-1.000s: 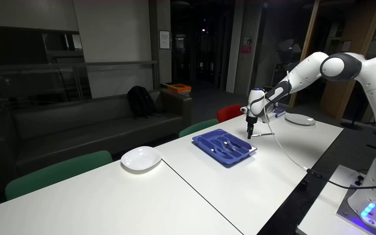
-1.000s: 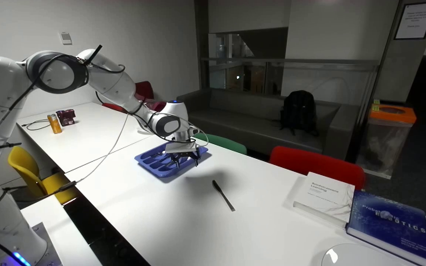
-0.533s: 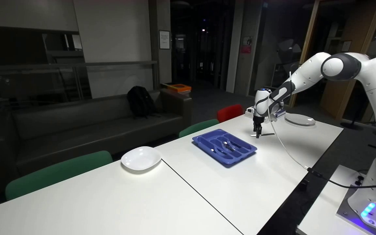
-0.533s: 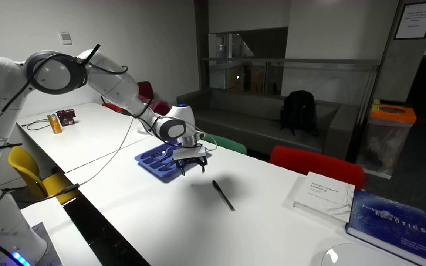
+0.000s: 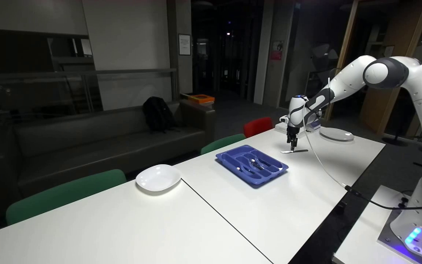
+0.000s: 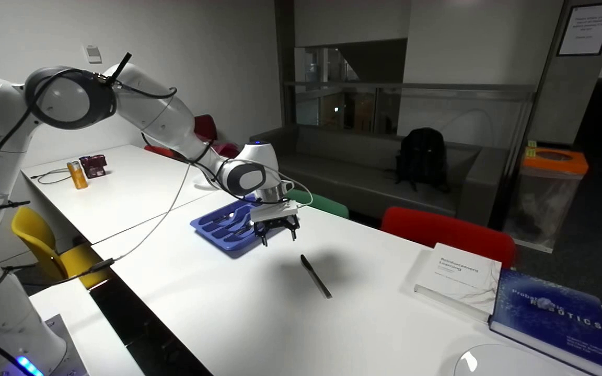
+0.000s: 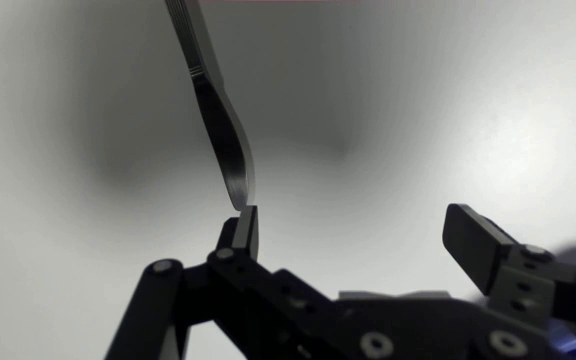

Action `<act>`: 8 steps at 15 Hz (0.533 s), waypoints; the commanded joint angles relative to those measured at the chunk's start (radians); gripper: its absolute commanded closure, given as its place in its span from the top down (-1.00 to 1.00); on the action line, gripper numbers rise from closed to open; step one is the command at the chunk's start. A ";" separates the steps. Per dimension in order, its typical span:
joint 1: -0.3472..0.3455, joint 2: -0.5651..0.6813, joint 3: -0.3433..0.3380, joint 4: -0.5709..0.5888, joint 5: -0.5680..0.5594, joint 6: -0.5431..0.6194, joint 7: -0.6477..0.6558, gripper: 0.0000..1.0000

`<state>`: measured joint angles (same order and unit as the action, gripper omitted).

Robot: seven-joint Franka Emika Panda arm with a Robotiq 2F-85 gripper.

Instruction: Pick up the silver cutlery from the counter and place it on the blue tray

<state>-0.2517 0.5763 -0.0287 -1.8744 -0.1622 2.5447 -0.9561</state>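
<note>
A knife [image 7: 210, 105] lies flat on the white worktop [image 5: 233, 201], well in from both long edges, its blade end nearer the blue tray [image 5: 232, 158]. The gripper [image 6: 280, 242] hangs above the worktop, its fingers [image 7: 249, 232] pointing down and standing wide apart. In the wrist view the blade's tip comes right up to the outline of a finger, but in an exterior view a gap shows between the fingers and the knife.

The tray sits near the edge where the green chairs [image 5: 66, 194] stand, between the knife and the seam [image 5: 214, 209] across the worktop. Several pieces of cutlery [image 5: 257, 165] lie in its compartments, too small to tell apart.

Just past the seam, a white bowl [image 5: 158, 177] stands close to that same edge. At the worktop's end beyond the knife, by the corner on the chair side, a white book [image 6: 460, 277] and a blue book [image 6: 552, 316] lie next to each other, with a plate [image 5: 336, 134] near them by the short edge. A red chair [image 6: 447, 231] stands at the long edge beside the books. An orange can [image 6: 77, 175] stands near the opposite long edge.
</note>
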 commanded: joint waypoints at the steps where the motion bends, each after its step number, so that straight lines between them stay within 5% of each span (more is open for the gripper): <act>1: -0.002 -0.001 0.002 0.001 -0.002 -0.002 0.001 1.00; 8: 0.003 0.016 0.002 0.007 -0.064 0.002 -0.083 1.00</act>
<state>-0.2453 0.5901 -0.0263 -1.8734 -0.1836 2.5454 -0.9743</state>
